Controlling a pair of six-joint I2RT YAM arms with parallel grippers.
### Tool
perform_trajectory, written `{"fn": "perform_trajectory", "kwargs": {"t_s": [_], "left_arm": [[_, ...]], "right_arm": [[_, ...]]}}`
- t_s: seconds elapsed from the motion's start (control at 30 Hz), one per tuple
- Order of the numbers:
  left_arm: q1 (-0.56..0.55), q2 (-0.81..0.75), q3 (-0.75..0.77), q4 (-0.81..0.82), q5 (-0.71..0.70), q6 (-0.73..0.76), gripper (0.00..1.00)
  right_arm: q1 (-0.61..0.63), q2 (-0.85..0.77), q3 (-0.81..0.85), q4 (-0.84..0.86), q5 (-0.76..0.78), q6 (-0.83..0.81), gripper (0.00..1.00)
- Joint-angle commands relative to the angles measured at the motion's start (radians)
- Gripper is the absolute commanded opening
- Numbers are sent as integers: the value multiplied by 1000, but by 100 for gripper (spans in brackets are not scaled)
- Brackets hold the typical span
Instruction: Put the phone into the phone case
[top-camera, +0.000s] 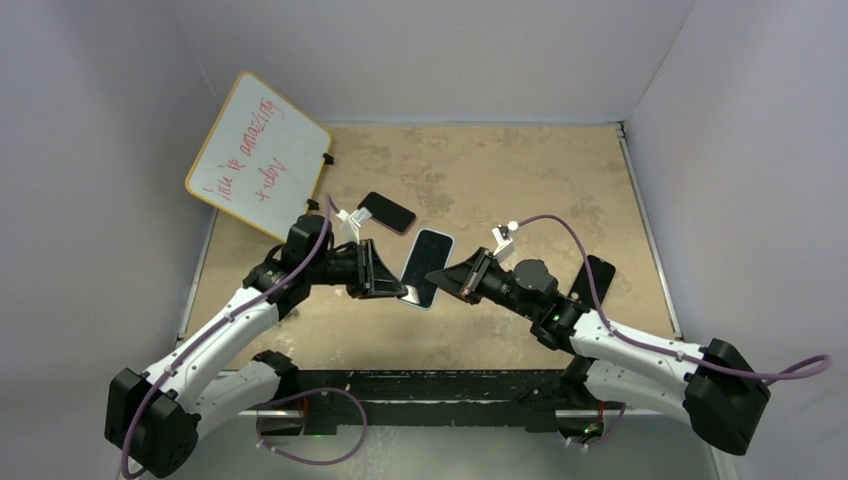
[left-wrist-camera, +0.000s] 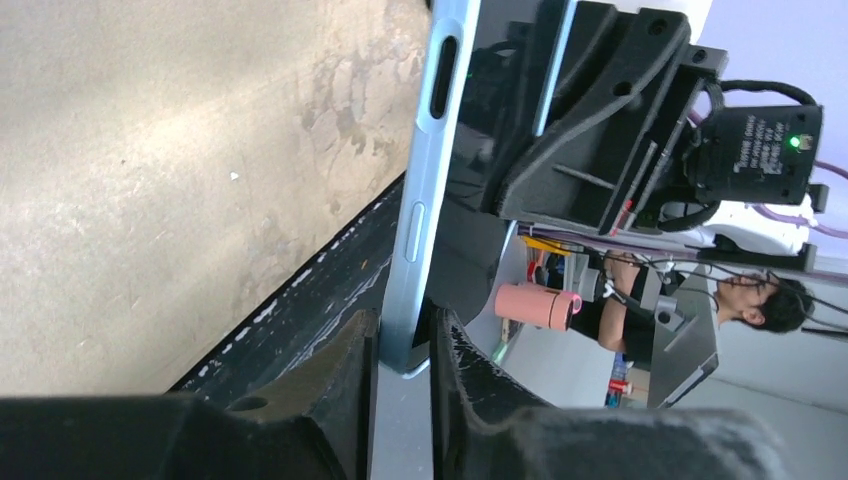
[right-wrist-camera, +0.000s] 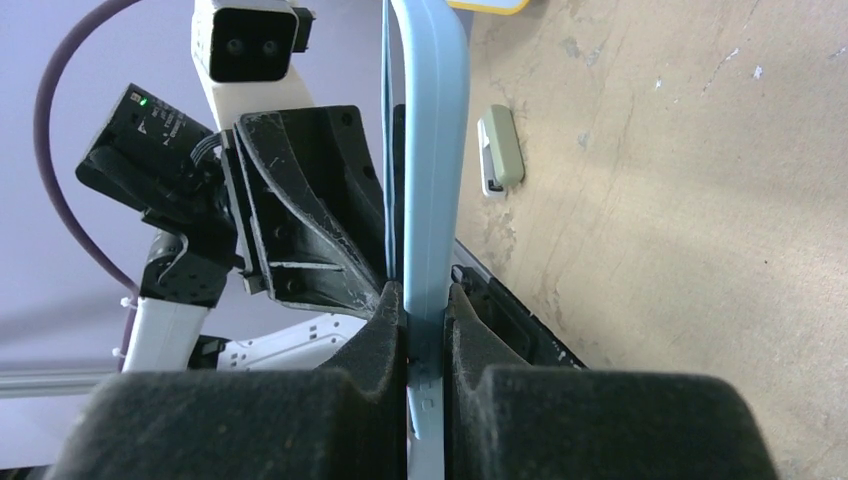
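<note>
pale-blue phone (top-camera: 428, 262) held over the middle of the table (top-camera: 520, 180), left gripper (left-wrist-camera: 405, 340) opening around its near left edge and right gripper (right-wrist-camera: 424, 300) clamped on its right edge. probably rigid, light, slippery and breakable; best pinched across the thin side rails.

Light-blue phone case (right-wrist-camera: 430, 150), tan table (top-camera: 520, 170)

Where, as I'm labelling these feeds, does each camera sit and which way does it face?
Top external: above, behind the arms, looking down at the table; both arms show, left hand and right hand on a blue-edged slab.
Left wrist: on the left arm, facing the right hand past its own fingers.
Right wrist: on the right arm, facing the left hand past its own fingers.
Both wrist views share the slab, edge-on.
</note>
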Motion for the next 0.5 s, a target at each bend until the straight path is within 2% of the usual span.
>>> {"fn": "perform_trajectory", "kwargs": {"t_s": [0.0, 0.07, 0.17, 0.33, 0.47], "left_arm": [[-1, -28, 41, -39, -66, 42, 34], [0, -44, 43, -16, -69, 33, 46], [4, -48, 39, 8, -73, 27, 54], [9, -38, 17, 85, -57, 1, 58], [9, -13, -15, 172, -25, -51, 58]], "right_arm": [[6, -2, 22, 76, -40, -61, 0], [5, -12, 33, 65, -62, -90, 0], [3, -26, 49, 45, -109, -131, 0], [2, -18, 50, 86, -234, -176, 0], [3, 22, 29, 210, -322, -155, 0]]}}
